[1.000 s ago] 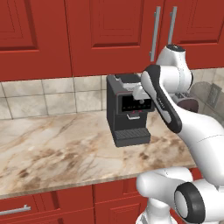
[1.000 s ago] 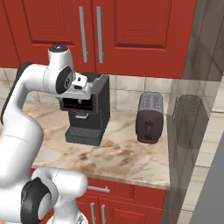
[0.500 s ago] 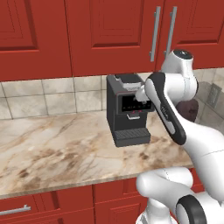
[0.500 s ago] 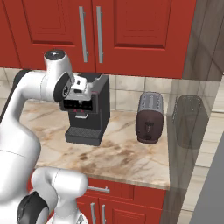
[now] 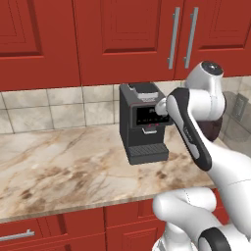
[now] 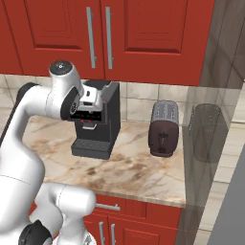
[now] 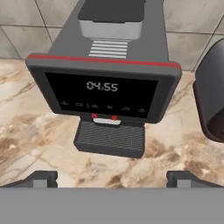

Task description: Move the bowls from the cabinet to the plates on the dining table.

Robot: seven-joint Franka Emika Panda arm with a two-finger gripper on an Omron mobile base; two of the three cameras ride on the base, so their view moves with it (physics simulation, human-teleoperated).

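Since a second ago the arm's upper joint has swung rightward in the left base view, and the hand has moved down and back, away from the coffee machine (image 5: 142, 122); the base views themselves have not shifted.

Bowls, plates and dining table cannot be made out anywhere; the red cabinet (image 6: 143, 38) hangs closed above the counter, its two silver bar handles (image 6: 99, 37) side by side, so whatever is inside is hidden. In the left base view the arm covers the right side of the coffee machine and most of the toaster (image 6: 164, 128); the hand itself is largely masked by the forearm.

Nearest in the hand view, the gripper (image 7: 112, 178) shows only its two dark fingertips (image 7: 40, 178) at 7 and 5 o'clock, spread to nearly the full width, holding and touching nothing. Beyond them lies the veined marble counter (image 7: 35, 131), then the machine's drip tray and lit display at 12 o'clock, with the toaster's dark flank cut off at 3 o'clock. Farther back is the beige tiled wall (image 5: 49, 105). In the right base view, the grey shape at 3 o'clock from the toaster is its reflection in the glossy side wall.
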